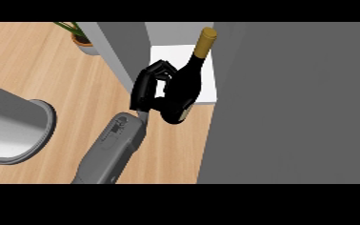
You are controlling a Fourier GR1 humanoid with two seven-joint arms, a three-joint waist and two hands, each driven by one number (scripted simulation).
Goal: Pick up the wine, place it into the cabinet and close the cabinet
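One wine bottle [184, 88] is held by the one hand [149, 83] in view, whose fingers are curled round its dark body. The bottle is tilted, gold-capped neck pointing into the one open cabinet [281, 105], above its white shelf [163, 59]. One potted plant [79, 37] stands on the wooden floor [56, 76], and one grey rounded object [21, 133] is seen at the left edge.
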